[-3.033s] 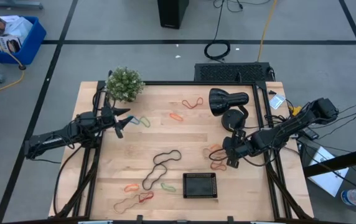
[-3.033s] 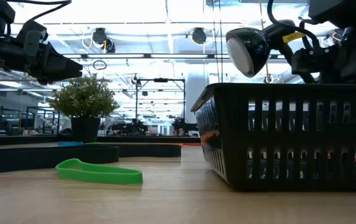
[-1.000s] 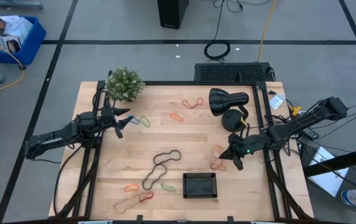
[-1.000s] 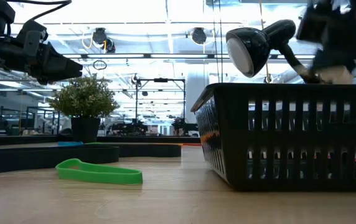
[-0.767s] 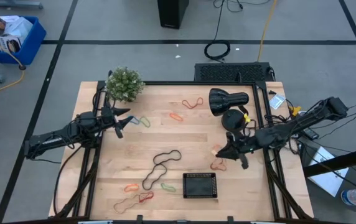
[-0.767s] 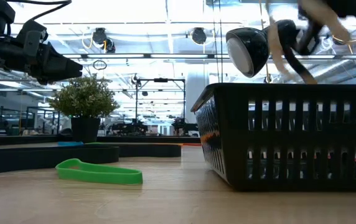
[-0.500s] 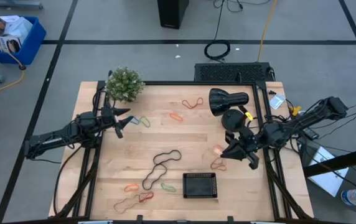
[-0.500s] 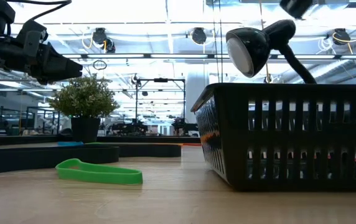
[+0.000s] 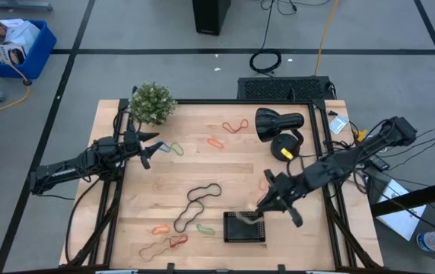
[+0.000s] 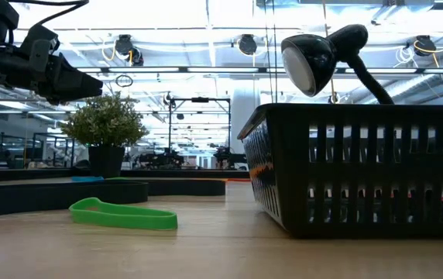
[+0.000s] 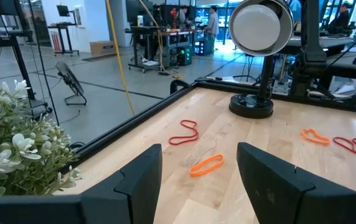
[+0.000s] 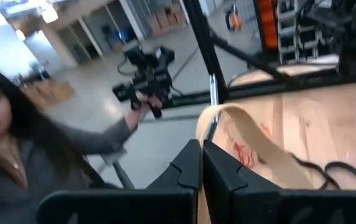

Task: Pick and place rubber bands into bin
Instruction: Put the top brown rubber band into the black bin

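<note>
Waiting over the table's left side, just below the potted plant (image 9: 153, 103) in the high view, the left gripper (image 9: 150, 150) stands released, its fingers apart around nothing. Loose rubber bands (image 9: 199, 201) lie across the table (image 9: 225, 164): a red and an orange one right of the plant toward the lamp (image 9: 274, 122), a long black loop in the middle, and a cluster of orange, green and red ones left of the bin (image 9: 245, 226). The bin itself sits near the table's front edge, forward of the lamp.

The right gripper (image 9: 265, 200) hangs at the bin's upper right corner, clenched on a tan band (image 12: 252, 149) that loops up from between its closed fingers (image 12: 187, 165) in the right wrist view.

To do this step well, I judge the gripper should be carried further over the bin's middle before it lets go, since it is near the rim (image 9: 264, 228) and a floppy loop could drape across the rim or fall outside. Lowering toward the bin floor before releasing would help the band drop cleanly; a light shake may be needed if the rubber clings to a finger.

No brand, label or readable writing shows anywhere.
</note>
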